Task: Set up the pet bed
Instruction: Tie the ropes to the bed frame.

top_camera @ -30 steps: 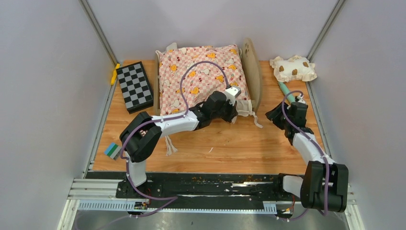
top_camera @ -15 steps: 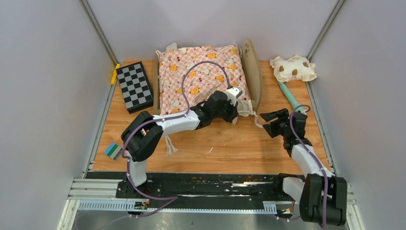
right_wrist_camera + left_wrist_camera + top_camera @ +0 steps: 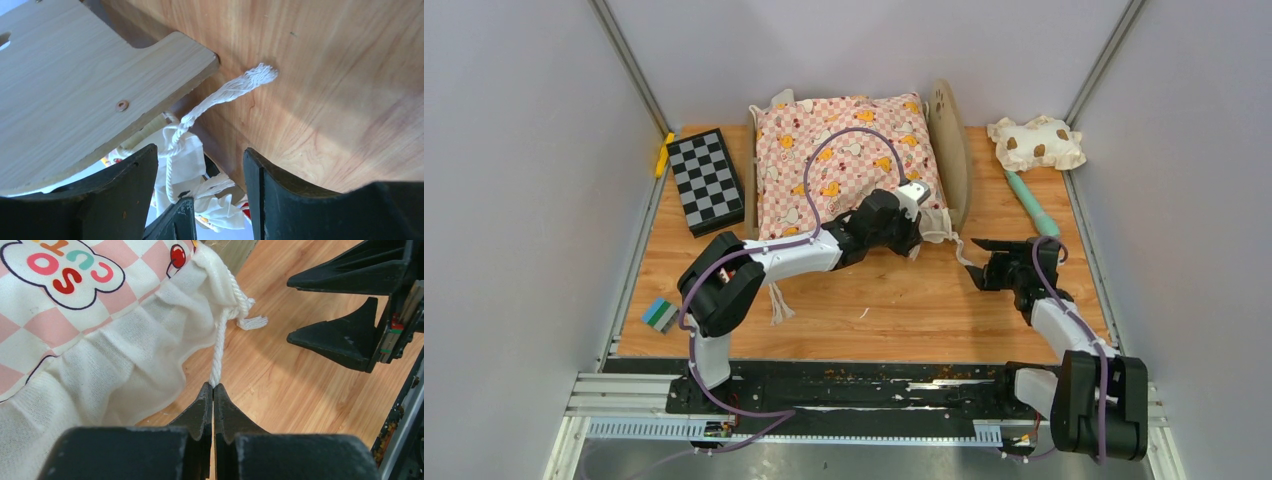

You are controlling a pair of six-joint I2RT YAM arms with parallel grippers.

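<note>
The pet bed (image 3: 948,150) stands at the back, a light-wood frame with a paw cutout in its headboard on the right. A pink checkered cushion (image 3: 844,160) covers its base. My left gripper (image 3: 918,236) is at the cushion's near right corner, shut on the cushion's white cord (image 3: 218,360); the left wrist view shows the jaws (image 3: 213,387) pinching it. My right gripper (image 3: 980,262) hovers open just right of that corner and holds nothing. In the right wrist view its fingers (image 3: 199,150) frame the cord's knot below the headboard (image 3: 75,85); the frayed cord end (image 3: 235,87) lies on the table.
A checkered box (image 3: 705,180) lies left of the bed, with a yellow piece (image 3: 664,155) to its left. A cream spotted pillow (image 3: 1036,142) sits at the back right, a teal stick (image 3: 1032,203) in front of it. A blue-green block (image 3: 660,314) sits near the left edge.
My right arm turned its wrist and moved only a little near the cushion's corner, and its jaws opened wider. The left arm stayed put, still pinching the cord.
</note>
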